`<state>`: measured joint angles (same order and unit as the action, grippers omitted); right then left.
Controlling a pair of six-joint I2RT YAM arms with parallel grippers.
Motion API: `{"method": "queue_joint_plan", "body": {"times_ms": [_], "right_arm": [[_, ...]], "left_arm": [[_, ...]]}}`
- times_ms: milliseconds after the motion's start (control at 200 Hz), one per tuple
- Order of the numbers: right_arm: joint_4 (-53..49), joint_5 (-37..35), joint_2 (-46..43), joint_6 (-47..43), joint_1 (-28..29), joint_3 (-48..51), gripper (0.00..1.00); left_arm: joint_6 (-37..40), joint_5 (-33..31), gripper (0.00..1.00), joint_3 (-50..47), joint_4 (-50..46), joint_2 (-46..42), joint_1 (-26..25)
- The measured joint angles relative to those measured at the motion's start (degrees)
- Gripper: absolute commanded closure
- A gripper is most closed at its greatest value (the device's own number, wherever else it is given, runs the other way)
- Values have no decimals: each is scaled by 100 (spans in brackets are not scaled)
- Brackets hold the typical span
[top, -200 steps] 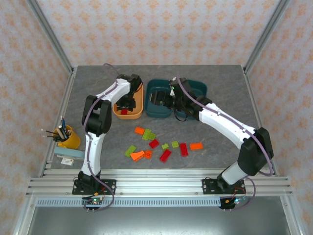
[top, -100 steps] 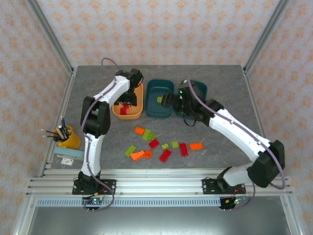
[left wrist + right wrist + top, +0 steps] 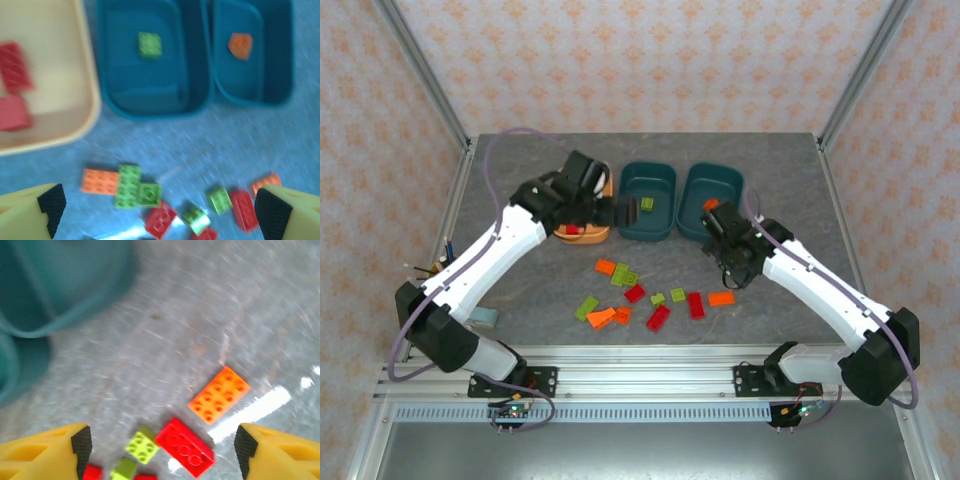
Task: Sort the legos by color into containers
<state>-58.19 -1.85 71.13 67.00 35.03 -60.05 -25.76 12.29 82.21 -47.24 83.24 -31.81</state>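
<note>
Several loose legos lie mid-table, among them an orange brick (image 3: 721, 298), a red brick (image 3: 696, 305) and a green brick (image 3: 624, 274). The light orange tray (image 3: 603, 234) holds two red bricks (image 3: 15, 67). In the middle teal tray (image 3: 665, 228) lies one green brick (image 3: 646, 205). The right teal tray (image 3: 725, 180) holds one orange brick (image 3: 710, 205). My left gripper (image 3: 610, 212) hovers open and empty between the orange tray and the middle teal tray; in its wrist view (image 3: 160, 210) the loose pile lies below. My right gripper (image 3: 735, 270) is open above a red brick (image 3: 185, 446) and an orange brick (image 3: 219, 395).
The aluminium rail (image 3: 640, 372) runs along the near edge behind the arm bases. A pale blue object (image 3: 485, 318) lies at the near left under the left arm. Patterned walls and metal posts close in the table.
My left gripper opened, left a red brick in the orange tray and drew back as its arm swung low to the left. My right gripper left the teal trays for the loose bricks, its jaws narrowing.
</note>
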Motion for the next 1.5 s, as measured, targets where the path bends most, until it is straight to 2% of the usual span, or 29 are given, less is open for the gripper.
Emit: {"method": "queue_joint_plan", "body": {"times_ms": [205,400,751,1151,1501], "right_arm": [[323,564,-210,1126,-184,1220,32],[1104,940,-437,1904,-400,2100,35],[2188,1285,-149,2404,-444,2400,41],[2376,1768,426,2472,-975,2393,44],[2339,1978,632,2474,-1054,2352,51]], "left_arm": [[-264,446,1,-1384,518,-586,-645],[-542,492,1,-1714,752,-929,-990],[-638,535,1,-1797,1082,-1082,-1182],[-737,638,2,-2002,1414,-1292,-1283],[-741,636,2,-2004,1460,-1292,-1322]]}}
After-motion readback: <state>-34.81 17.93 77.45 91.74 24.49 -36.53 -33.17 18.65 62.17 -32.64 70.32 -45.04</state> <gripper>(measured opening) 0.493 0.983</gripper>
